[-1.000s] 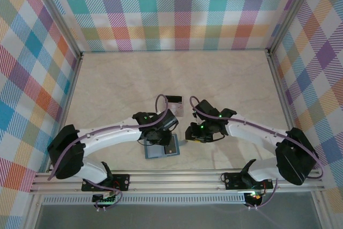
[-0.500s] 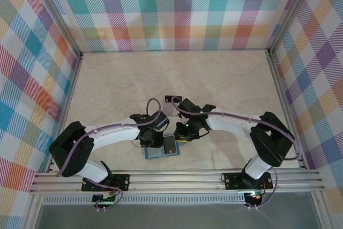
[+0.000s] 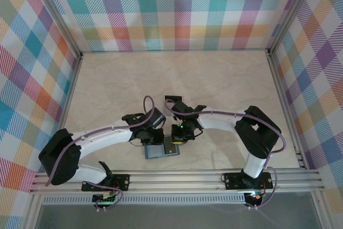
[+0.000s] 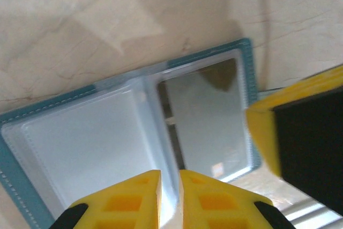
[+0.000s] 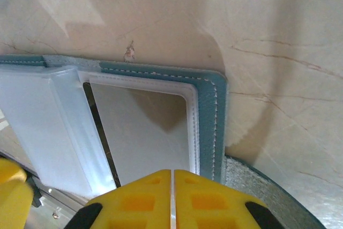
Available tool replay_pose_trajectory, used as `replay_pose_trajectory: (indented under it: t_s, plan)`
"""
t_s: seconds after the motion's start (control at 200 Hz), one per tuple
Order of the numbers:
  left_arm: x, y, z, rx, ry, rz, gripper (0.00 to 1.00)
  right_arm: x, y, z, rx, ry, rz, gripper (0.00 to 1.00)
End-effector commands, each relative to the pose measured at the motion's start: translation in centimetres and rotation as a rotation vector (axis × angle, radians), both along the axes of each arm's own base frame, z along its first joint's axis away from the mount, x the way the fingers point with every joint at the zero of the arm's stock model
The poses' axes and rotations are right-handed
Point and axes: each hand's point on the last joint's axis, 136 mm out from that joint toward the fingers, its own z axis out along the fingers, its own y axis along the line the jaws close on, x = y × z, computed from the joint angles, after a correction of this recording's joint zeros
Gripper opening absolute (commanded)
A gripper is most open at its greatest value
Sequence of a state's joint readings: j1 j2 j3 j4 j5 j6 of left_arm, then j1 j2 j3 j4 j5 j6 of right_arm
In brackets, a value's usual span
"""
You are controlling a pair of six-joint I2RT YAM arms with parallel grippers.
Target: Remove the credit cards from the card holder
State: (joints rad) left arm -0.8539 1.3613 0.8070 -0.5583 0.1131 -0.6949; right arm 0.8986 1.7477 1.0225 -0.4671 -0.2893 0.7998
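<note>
Card holder (image 3: 162,150) lies open beneath me. My left gripper (image 4: 169,178) nearly together, right gripper (image 5: 172,174) closed, both over its sleeves (image 4: 96,148). I'd pin one side, draw card (image 5: 144,132) out flat.

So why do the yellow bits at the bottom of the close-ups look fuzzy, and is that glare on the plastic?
Left wrist view: the left gripper's fingers sit too near the lens and blur; the card holder's clear sleeves carry pale glare. Right wrist view: the right gripper's fingers blur likewise, the teal stitching is sharp, a shadow darkens the table. Top view: evenly lit.
</note>
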Motion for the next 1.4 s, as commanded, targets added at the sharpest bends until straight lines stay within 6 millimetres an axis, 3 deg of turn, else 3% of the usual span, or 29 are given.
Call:
replay_pose_trajectory:
  t_s: [0.0, 0.25, 0.525, 0.77, 1.085, 1.395]
  plan:
    - [0.8, -1.4, 1.0, -0.066, 0.004, 0.022, 0.17, -0.3, 0.5, -0.4, 0.009, 0.009, 0.021, 0.12]
    - [0.5, -2.7, -2.2, -0.077, 0.087, 0.037, 0.17, -0.4, -0.3, -1.1, -0.03, 0.011, 0.015, 0.12]
    - [0.2, 0.1, -4.1, 0.079, 0.08, 0.038, 0.2, -0.7, -1.1, -1.8, -0.066, 0.019, 0.011, 0.12]
    - [-0.3, 1.3, -4.8, 0.149, 0.084, 0.027, 0.2, -0.8, -1.2, -1.9, -0.072, 0.022, 0.013, 0.13]
    - [-0.8, 0.9, -5.7, 0.152, 0.095, 0.008, 0.22, -1.0, -1.3, -2.0, -0.074, 0.029, 0.02, 0.14]
    - [-0.8, 0.3, -4.6, 0.114, 0.056, 0.009, 0.23, -1.1, -1.6, -2.2, -0.08, 0.03, 0.021, 0.14]
